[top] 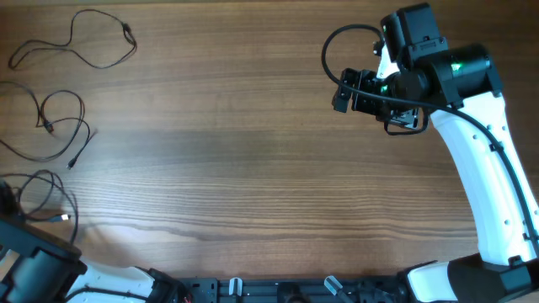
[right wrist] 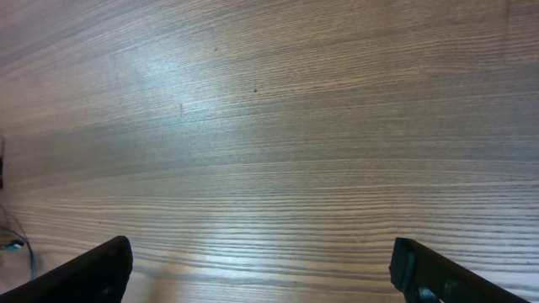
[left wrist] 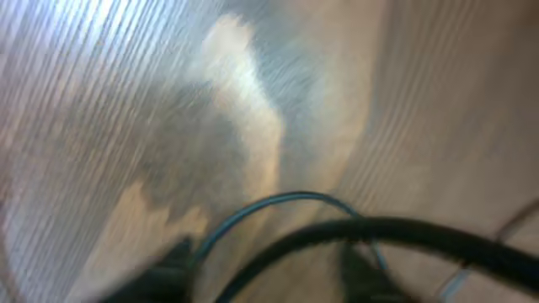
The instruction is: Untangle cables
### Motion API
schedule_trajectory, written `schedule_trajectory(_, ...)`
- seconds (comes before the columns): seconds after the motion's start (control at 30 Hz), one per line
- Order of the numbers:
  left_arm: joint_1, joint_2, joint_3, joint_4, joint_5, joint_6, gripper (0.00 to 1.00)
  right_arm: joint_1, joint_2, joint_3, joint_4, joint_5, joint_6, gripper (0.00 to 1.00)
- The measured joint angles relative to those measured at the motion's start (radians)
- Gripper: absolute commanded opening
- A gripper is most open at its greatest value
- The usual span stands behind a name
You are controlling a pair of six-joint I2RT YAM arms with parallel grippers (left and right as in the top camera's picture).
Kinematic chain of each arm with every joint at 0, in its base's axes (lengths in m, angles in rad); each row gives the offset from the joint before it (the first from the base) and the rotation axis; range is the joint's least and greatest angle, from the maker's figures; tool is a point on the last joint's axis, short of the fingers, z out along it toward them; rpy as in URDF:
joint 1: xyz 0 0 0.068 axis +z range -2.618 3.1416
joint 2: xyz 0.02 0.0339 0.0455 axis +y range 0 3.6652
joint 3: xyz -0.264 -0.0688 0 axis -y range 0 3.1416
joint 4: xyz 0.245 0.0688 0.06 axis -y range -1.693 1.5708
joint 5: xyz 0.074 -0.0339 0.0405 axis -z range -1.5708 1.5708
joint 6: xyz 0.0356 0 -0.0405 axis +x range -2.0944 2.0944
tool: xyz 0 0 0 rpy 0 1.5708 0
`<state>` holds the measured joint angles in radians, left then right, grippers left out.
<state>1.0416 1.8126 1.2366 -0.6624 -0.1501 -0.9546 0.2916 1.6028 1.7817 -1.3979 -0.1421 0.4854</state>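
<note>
Three thin black cables lie as separate loose loops at the table's left: one at the far left corner (top: 94, 38), one below it (top: 59, 126), one near the front left (top: 46, 198). My left gripper (left wrist: 269, 273) shows blurred in the left wrist view, fingertips apart, low over the wood. A thin dark wire (left wrist: 282, 199) arcs between the fingertips; I cannot tell if it touches them. My right gripper (top: 341, 91) hovers at the far right, wide open and empty (right wrist: 261, 269), far from the cables.
A thick black cable (left wrist: 404, 231) crosses the left wrist view in front of the fingers. The left arm's base (top: 34, 265) fills the front left corner. A wire end peeks in at the right wrist view's left edge (right wrist: 12, 244).
</note>
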Motion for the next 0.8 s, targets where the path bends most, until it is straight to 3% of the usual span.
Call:
schedule_trajectory(0.27,-0.017,0.000,0.083,-0.332,0.183,0.015,1.00,0.000,0.000,0.000,0.008,0.000,0.000,1.00)
schedule_trajectory(0.4,-0.034,0.000,0.083,-0.448,0.179,0.015,1.00,0.000,0.000,0.000,0.013,0.000,-0.002,1.00)
schedule_trajectory(0.5,-0.034,0.000,0.021,-0.397,0.166,0.009,1.00,0.000,0.000,0.000,0.022,-0.001,-0.006,1.00)
schedule_trajectory(0.63,-0.034,0.003,-0.179,-0.185,0.064,-0.070,1.00,0.000,0.000,0.000,0.013,-0.001,-0.019,1.00)
schedule_trajectory(0.73,-0.034,-0.025,-0.237,-0.070,0.046,-0.097,0.78,0.000,0.000,0.000,0.010,-0.005,-0.026,1.00)
schedule_trajectory(0.8,-0.035,-0.025,-0.241,-0.035,0.029,-0.104,0.49,0.000,0.000,0.000,0.010,-0.007,-0.026,1.00)
